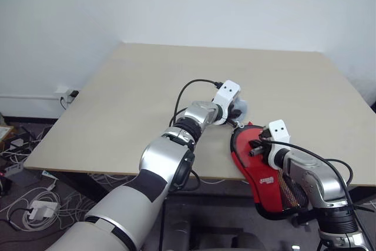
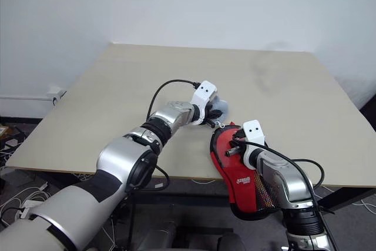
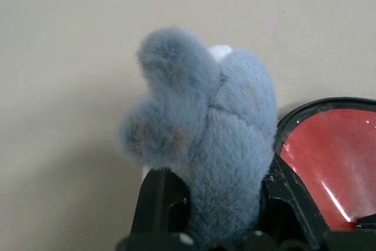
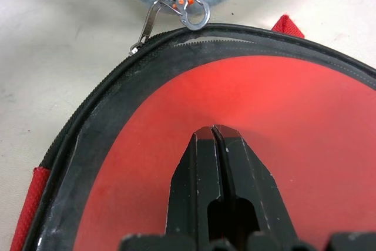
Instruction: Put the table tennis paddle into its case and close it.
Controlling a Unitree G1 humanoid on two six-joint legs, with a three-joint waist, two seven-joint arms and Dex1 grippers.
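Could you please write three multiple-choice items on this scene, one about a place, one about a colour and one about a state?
1. Where does the case lie?
A. at the table's near edge, partly overhanging it
B. in the table's far corner
C. on the floor

2. What colour is the fluffy charm clipped to the zip pull?
A. yellow
B. grey-blue
C. green

3. How does the right gripper stand?
A. wide open
B. shut on the charm
C. shut, its fingers together over the red face under the clear panel

Answers:
1 A, since the head views show the case's black mesh end past the edge of the table.
2 B, since the left wrist view shows grey-blue fur between the fingers of the left gripper.
3 C, since the right wrist view shows its fingertips meeting.
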